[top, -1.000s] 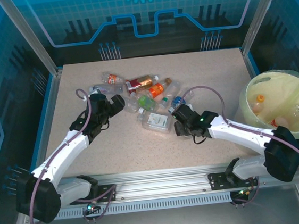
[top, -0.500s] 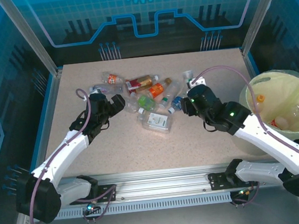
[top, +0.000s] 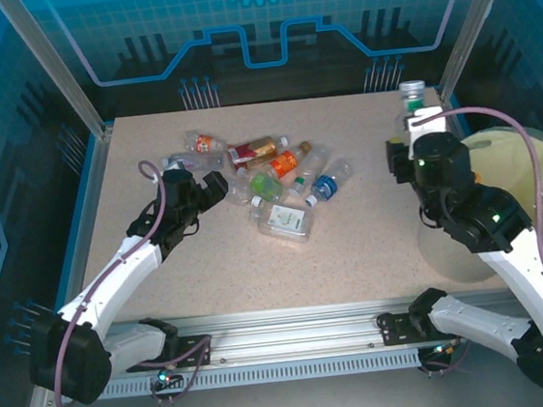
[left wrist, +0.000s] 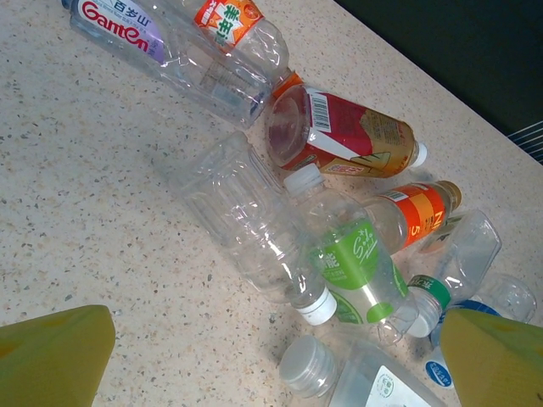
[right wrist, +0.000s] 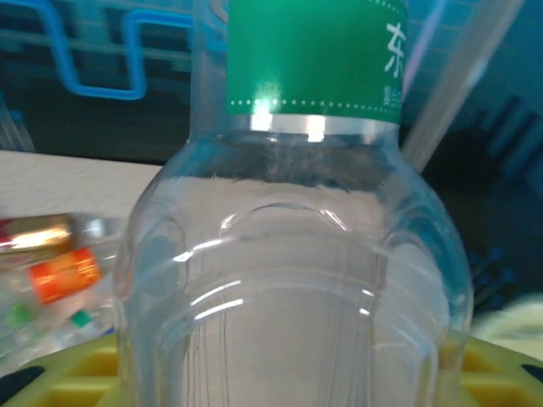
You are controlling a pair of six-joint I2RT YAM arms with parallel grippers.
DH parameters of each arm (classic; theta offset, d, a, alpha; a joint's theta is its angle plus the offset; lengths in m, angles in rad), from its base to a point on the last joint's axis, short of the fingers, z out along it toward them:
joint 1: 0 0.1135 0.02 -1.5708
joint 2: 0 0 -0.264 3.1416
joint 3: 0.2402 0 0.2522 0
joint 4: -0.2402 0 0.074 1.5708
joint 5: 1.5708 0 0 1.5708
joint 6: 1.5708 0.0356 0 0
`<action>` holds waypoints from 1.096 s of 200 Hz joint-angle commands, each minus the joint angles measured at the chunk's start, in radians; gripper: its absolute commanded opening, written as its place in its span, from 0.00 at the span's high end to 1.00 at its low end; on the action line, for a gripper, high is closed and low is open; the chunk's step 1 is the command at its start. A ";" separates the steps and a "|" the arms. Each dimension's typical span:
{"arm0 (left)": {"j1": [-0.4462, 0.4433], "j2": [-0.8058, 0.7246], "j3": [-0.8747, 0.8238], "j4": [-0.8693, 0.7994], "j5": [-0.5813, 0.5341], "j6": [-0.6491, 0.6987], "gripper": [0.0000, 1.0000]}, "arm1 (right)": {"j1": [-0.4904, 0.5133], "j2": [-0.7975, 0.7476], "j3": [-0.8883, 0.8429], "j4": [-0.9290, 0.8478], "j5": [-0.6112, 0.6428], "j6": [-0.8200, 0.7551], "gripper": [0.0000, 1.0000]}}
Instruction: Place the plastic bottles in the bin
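Movement is all on the right side. A second ago my right tool [top: 418,137] sat low at the near right edge of the pile [top: 269,175] in the middle of the counter [top: 374,251]. Now it has lifted and swung toward the far right corner, clamped on a green-label bottle [top: 411,101]. The bottle stands upright above the jaws, cap up and well clear of the counter. On the right wrist camera its clear body rises straight out of the yellow fingers [right wrist: 68,373] and looks square in the grip.

The bottle is off the pile but not yet in the bin [top: 526,130]. From above it hangs just beside the bin's left rim rather than over the mouth. I judge this pick done and the carry about half run. It still needs a short move to the right before I let go.

My left tool [top: 213,185] has not shifted, jaws wide apart and holding nothing, at the left side of the pile. The remaining bottles lie on their sides much as before, so plenty of picks remain.
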 commanded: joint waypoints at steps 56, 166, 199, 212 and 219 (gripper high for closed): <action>0.020 0.020 0.032 0.022 0.051 -0.010 0.01 | -0.541 -0.066 -0.013 -0.069 -0.235 -0.011 0.61; 0.030 0.068 0.116 -0.055 0.085 0.002 0.01 | -0.971 -0.012 -0.189 -0.163 -0.340 0.075 0.61; 0.047 0.081 0.148 -0.105 0.094 0.001 0.01 | -1.038 0.033 -0.233 -0.162 -0.253 0.082 0.59; 0.051 0.077 0.145 -0.107 0.088 -0.004 0.01 | -1.055 0.039 -0.243 -0.146 -0.262 0.096 0.58; 0.052 0.077 0.143 -0.111 0.083 -0.008 0.01 | -1.063 0.050 -0.245 -0.143 -0.273 0.105 0.57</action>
